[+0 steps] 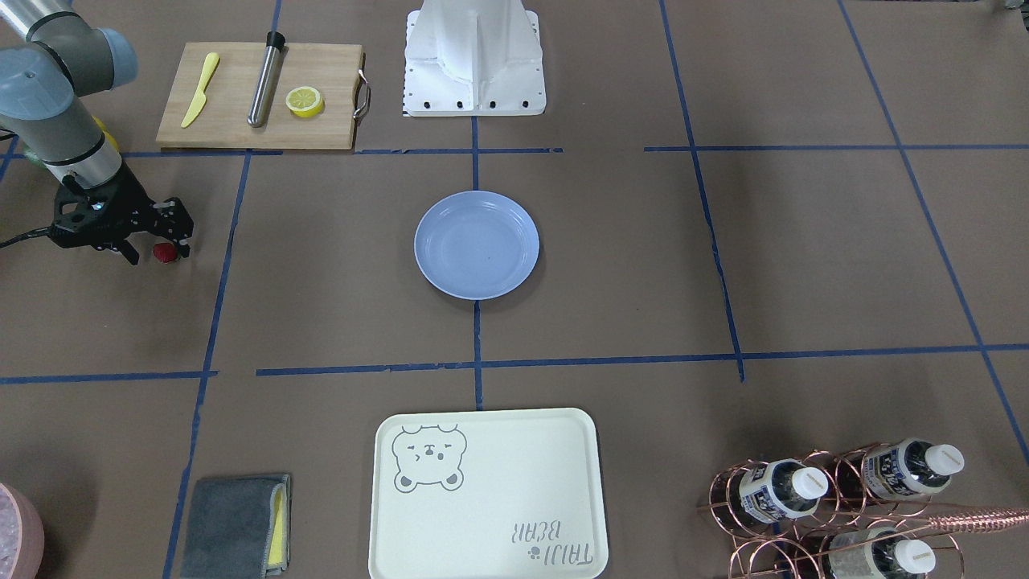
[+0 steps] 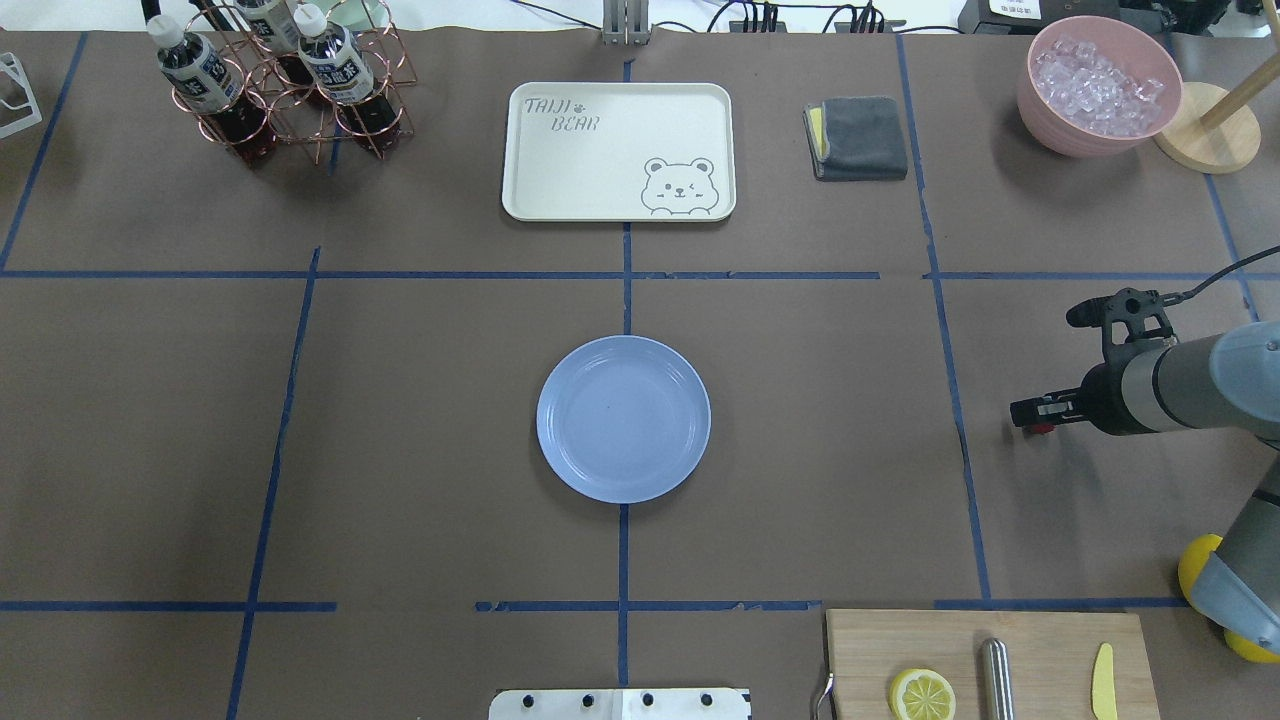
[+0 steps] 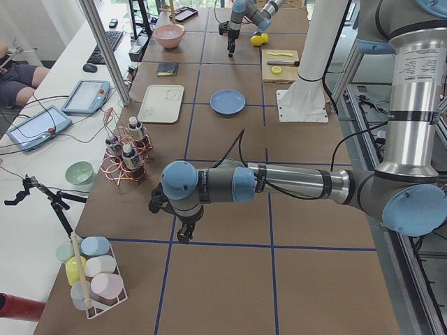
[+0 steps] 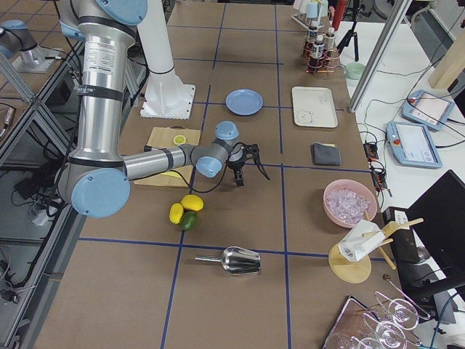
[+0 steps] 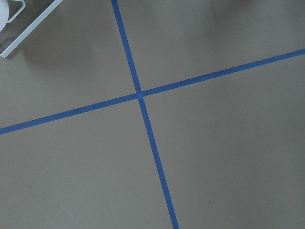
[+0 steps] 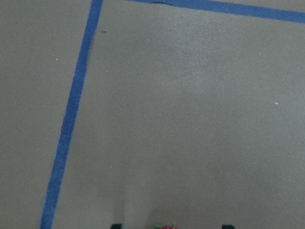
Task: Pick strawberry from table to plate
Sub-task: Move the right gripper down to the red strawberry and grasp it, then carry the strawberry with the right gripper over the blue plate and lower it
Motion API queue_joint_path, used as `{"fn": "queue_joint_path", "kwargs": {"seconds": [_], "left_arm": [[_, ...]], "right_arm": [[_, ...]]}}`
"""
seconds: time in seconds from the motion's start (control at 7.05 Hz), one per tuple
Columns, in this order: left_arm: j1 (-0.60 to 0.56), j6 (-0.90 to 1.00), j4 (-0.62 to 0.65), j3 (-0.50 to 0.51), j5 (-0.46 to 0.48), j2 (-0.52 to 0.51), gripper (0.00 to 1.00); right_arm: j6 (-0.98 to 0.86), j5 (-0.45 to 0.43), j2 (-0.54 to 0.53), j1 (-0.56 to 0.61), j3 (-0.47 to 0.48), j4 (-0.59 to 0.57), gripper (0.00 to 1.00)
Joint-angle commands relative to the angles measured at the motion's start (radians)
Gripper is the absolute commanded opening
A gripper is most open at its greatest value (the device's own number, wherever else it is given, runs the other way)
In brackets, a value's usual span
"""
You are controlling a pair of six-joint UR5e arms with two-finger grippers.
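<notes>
overhead: from behind | front: opposite (sharing plate (image 1: pixel 476 249)) | wrists: close, downward

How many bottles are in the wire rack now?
3, all in the copper rack at the robot's far left: one bottle, a second beside it, a third behind them. None seems hidden.

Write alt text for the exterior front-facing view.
The right gripper, at the view's left edge, is open around a small red strawberry on the brown table. An empty light-blue plate sits at the centre, a cutting board beyond it and a cream bear tray nearer the camera.
</notes>
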Motion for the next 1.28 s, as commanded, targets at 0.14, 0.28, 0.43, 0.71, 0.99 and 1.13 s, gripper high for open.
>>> {"fn": "queue_joint_path", "kwargs": {"seconds": [0.14, 0.28, 0.43, 0.71, 0.99, 1.13], "left_arm": [[0.0, 0.001, 0.0, 0.0, 0.0, 0.0, 1.0], [0.0, 0.001, 0.0, 0.0, 0.0, 0.0, 1.0], [0.0, 0.001, 0.0, 0.0, 0.0, 0.0, 1.0], [0.0, 0.002, 0.0, -0.001, 0.0, 0.0, 1.0], [0.0, 0.002, 0.0, -0.001, 0.0, 0.0, 1.0], [0.0, 0.002, 0.0, -0.001, 0.0, 0.0, 1.0]], "right_arm": [[0.009, -0.005, 0.014, -0.007, 0.004, 0.0, 0.0], [0.041, -0.002, 0.059, -0.01, 0.011, -0.006, 0.0], [0.114, -0.004, 0.149, -0.029, 0.011, -0.032, 0.0], [0.244, -0.046, 0.477, -0.097, 0.013, -0.4, 0.0], [0.367, -0.128, 0.726, -0.192, -0.037, -0.619, 0.0], [0.412, -0.159, 0.826, -0.223, -0.132, -0.623, 0.0]]}}
